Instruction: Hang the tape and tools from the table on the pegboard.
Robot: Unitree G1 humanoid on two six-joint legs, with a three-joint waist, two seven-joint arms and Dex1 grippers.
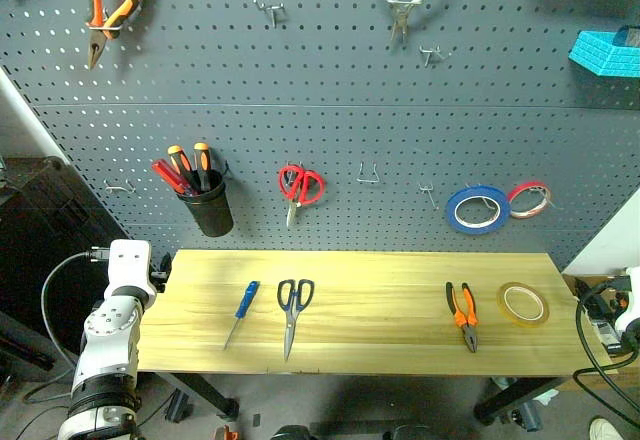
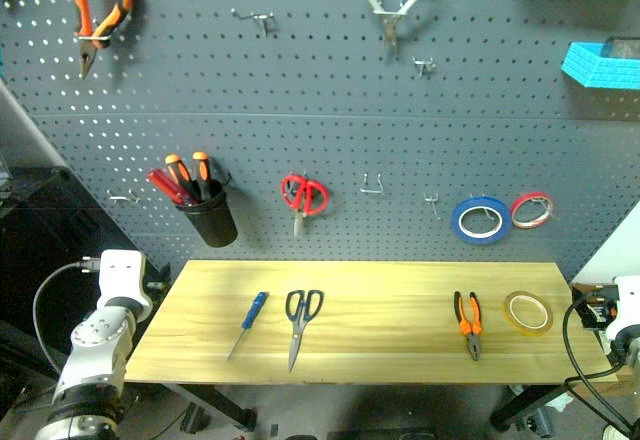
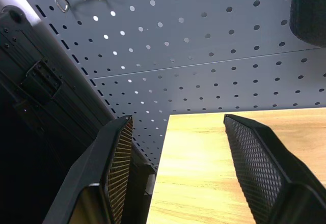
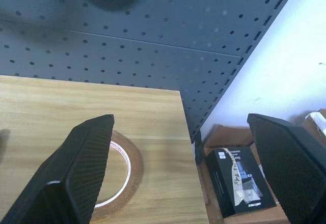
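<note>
From the head cameras I see all four task items lying untouched on the counter [image 1: 400, 290] below the pegboard [image 1: 330, 90]. The blue-handled screwdriver [image 1: 241, 312] and the long scissors [image 1: 292, 312] lie on the counter's left half, the orange-and-black pliers [image 1: 461, 313] and the yellow-tan tape [image 1: 523, 303] on its right half.

My right hand [image 4: 178, 183] hangs off the counter's right end, fingers spread wide and holding nothing. In its wrist view the tape [image 4: 119, 175] lies flat just ahead, partly behind one finger, close to the counter's right edge. My left hand [image 3: 175, 173] sits at the counter's left edge, fingers also apart and empty, with bare wood between them.

The right arm is clearly nearer the tape and pliers; the left is nearer the screwdriver and scissors. All three tools lie with their long axes running roughly front to back, handles toward the pegboard. I judge the tape the likeliest first pick, inward from the right hand, with an empty hook [image 1: 428, 193] on the board up and to the left of it.
</note>
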